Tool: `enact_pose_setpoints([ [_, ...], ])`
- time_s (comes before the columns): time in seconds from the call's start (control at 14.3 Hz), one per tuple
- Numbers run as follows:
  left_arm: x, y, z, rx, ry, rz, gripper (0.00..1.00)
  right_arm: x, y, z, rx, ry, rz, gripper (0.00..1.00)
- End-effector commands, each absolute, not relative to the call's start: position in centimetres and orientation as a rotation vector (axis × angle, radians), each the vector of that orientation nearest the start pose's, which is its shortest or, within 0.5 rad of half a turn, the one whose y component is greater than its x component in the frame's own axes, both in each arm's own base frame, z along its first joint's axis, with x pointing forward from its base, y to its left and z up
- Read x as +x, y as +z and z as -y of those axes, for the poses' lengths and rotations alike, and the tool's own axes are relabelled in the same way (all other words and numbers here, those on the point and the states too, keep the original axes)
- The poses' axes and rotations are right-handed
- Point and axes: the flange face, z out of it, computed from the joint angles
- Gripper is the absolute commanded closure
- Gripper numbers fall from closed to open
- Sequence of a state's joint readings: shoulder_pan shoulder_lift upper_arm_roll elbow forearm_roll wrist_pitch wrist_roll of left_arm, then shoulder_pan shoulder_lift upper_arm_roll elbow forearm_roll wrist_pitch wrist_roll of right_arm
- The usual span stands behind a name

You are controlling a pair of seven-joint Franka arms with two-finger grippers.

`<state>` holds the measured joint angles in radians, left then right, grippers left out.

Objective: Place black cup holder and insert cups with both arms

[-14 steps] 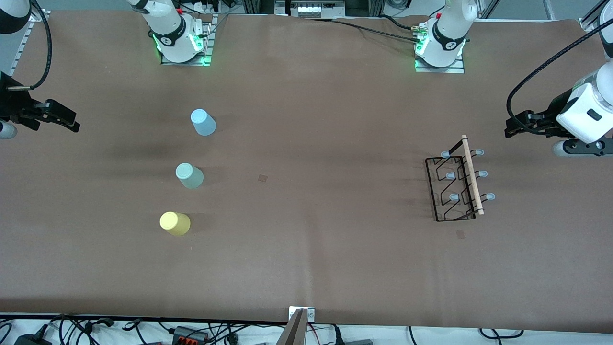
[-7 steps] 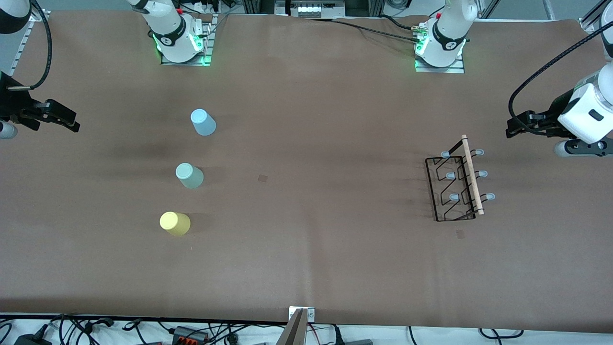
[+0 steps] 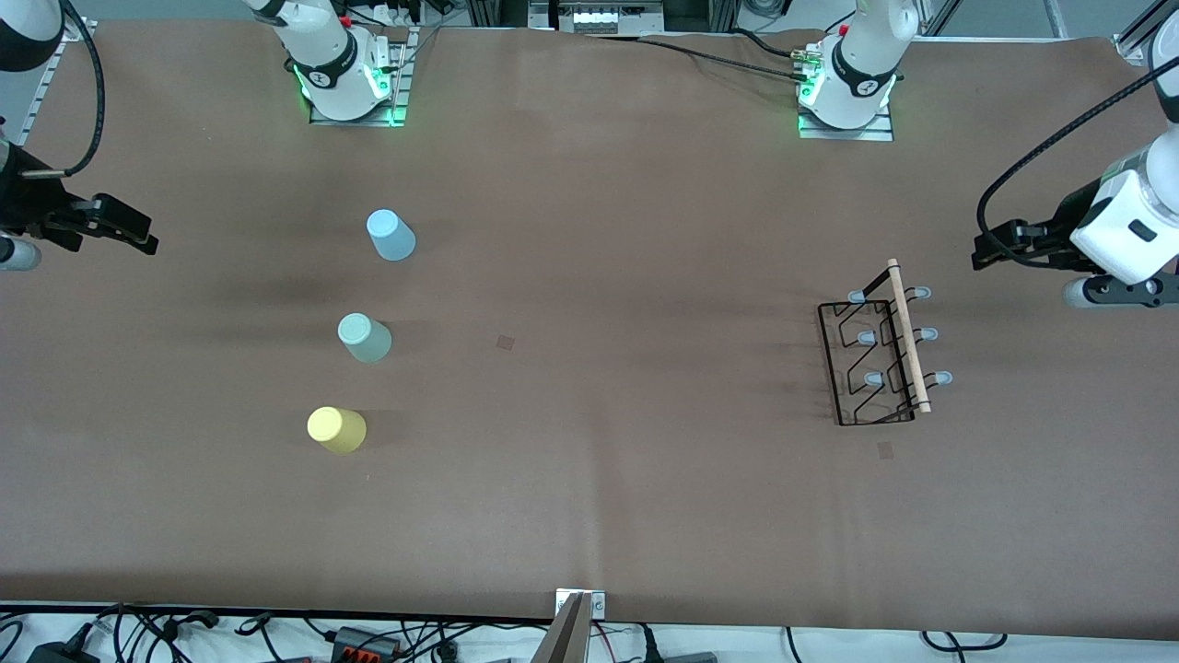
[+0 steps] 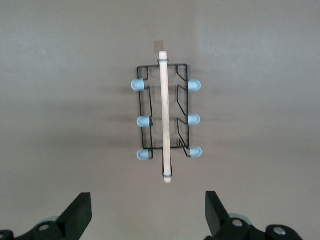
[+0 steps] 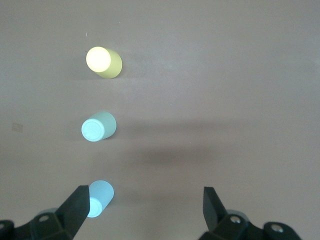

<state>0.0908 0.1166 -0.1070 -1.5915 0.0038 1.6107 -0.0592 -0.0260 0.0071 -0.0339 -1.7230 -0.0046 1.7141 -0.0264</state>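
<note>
Though spread wide, grips nothing: left gripper (image 3: pixel 987 252), up at mid-height of the frame by the edge at the left arm's end, over bare table (image 3: pixel 599 479) just above the black cup holder (image 3: pixel 875 354). Same for right gripper (image 3: pixel 138 238), fingers fully apart and empty, at the edge by the right arm's end, over bare table well apart from the cups.

Holder upright on its wire base, wooden rod (image 3: pixel 907 336) along its top, light-blue-tipped pegs (image 3: pixel 928 334) sticking out both ways. Nothing on the pegs.

Upside down in a column toward the right arm's end: light blue cup (image 3: pixel 391 236) highest in the frame, mint green cup (image 3: pixel 365 338) below it, yellow cup (image 3: pixel 336 430) lowest.

Nearby, only two small dark squares (image 3: pixel 506 343) on the table and a tangle of cables (image 3: pixel 368 640) along the bottom edge. Nothing between cups and holder.

Both arms cut off by the frame edges. In the right wrist view, blue cup partly covered by a finger (image 5: pixel 75 210).
</note>
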Motion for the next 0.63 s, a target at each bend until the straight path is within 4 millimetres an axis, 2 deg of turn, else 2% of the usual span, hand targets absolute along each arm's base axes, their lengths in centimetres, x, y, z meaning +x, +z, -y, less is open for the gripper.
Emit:
enact_pose_setpoints([
  [0.0, 60.2, 49.5, 1.1, -3.126, 0.101, 0.023, 0.0, 57.9, 52.2, 1.0, -3.144, 0.123, 0.013, 0.0],
  [0.07, 59.8, 46.4, 1.4, -3.128, 0.086, 0.032, 0.0, 58.5, 50.1, -0.3, -3.143, 0.183, 0.062, 0.0],
  [0.21, 59.0, 41.6, 1.5, -3.132, 0.031, 0.028, 0.0, 59.2, 48.0, -2.3, -3.141, 0.236, 0.093, 0.0],
  [0.42, 57.8, 38.0, 1.5, -3.135, -0.002, 0.022, 0.0, 60.1, 44.0, -5.8, -3.141, 0.316, 0.186, 0.0],
  [0.56, 57.0, 36.7, 2.3, -3.136, 0.017, 0.006, 0.0, 61.2, 39.9, -7.5, -3.14, 0.323, 0.202, 0.0],
])
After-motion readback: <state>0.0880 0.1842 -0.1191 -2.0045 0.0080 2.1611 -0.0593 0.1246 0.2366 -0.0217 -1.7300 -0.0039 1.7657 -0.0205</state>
